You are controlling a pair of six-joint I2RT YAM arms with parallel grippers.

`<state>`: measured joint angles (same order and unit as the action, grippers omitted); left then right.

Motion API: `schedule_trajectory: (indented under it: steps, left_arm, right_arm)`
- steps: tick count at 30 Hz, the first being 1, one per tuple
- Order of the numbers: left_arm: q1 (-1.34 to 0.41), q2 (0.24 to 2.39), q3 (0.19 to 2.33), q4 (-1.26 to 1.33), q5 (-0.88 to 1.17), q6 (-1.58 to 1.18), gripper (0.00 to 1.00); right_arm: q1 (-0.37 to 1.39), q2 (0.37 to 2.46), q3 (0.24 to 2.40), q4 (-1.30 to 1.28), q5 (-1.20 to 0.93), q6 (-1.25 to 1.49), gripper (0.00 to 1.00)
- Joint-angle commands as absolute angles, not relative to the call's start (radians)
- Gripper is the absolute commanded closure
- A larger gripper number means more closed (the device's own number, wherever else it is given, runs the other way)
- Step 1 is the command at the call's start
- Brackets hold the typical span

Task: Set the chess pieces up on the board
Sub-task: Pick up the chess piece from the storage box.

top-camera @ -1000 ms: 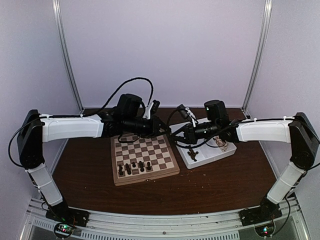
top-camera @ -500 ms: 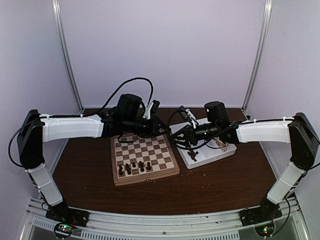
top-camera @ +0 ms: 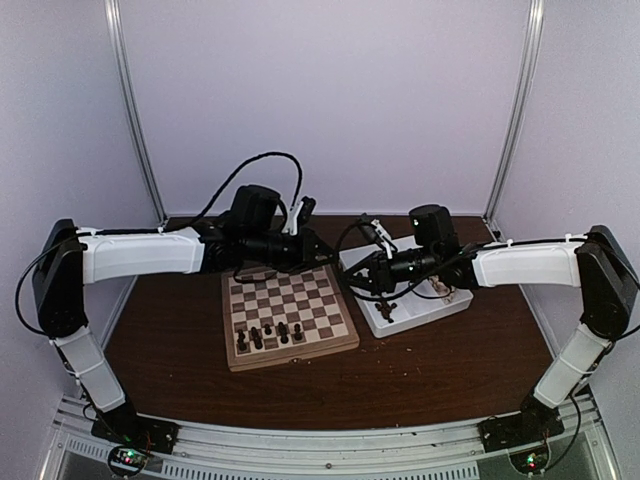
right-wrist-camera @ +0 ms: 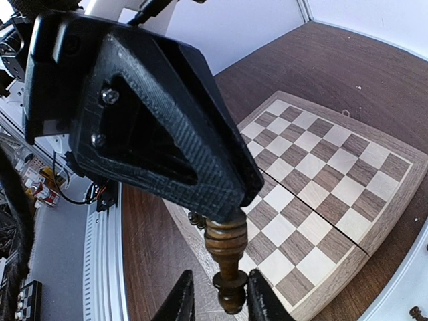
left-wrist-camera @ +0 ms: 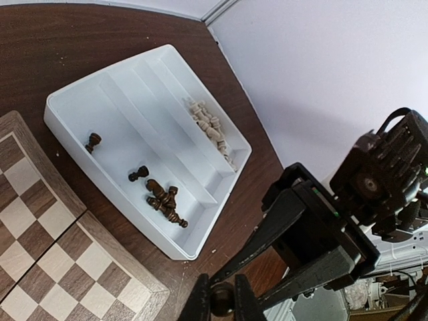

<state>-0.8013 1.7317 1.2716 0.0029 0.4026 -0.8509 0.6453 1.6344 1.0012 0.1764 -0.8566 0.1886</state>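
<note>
Clenched in the left end effector (left-wrist-camera: 223,302): one dark chess piece (right-wrist-camera: 227,254), taken by its wide base, in mid-air over the edge of the board (top-camera: 300,296) beside the white tray (left-wrist-camera: 73,110). Straddling its head, jaws parted, not visibly gripping: the right end effector (right-wrist-camera: 221,297). Probably light, stiff, smooth turned wood, quick to twist or slip; best pinched squarely at the narrow waist. More dark chess pieces (left-wrist-camera: 164,200) in the tray, a few standing on the board's near rows. Compared with a second earlier, hardly moved, both wrists.
</note>
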Motion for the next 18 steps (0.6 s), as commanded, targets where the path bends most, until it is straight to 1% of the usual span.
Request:
schedule_trajectory:
  steps: [1,5,8,9,11,18]
  left_arm:
    - [-0.792,1.691,1.272,0.06,0.394,-0.834,1.0]
    - [-0.792,1.69,1.27,0.066,0.399,-0.837,1.0]
    - [-0.792,1.689,1.268,0.066,0.397,-0.836,1.0]
    - [-0.791,1.688,1.267,0.065,0.395,-0.836,1.0]
    - [-0.789,1.683,1.264,0.058,0.387,-0.829,1.0]
    - [-0.779,1.645,1.261,-0.036,0.314,-0.762,1.0]
  right_arm:
    - [0.651,1.623,0.997,0.198,-0.861,0.191,0.75]
    - [0.652,1.626,0.999,0.199,-0.861,0.193,0.82]
    - [0.652,1.626,0.997,0.199,-0.86,0.193,0.91]
    - [0.652,1.626,0.997,0.199,-0.859,0.193,0.93]
    - [0.651,1.625,0.996,0.199,-0.857,0.192,0.96]
    - [0.652,1.62,0.991,0.193,-0.834,0.185,0.99]
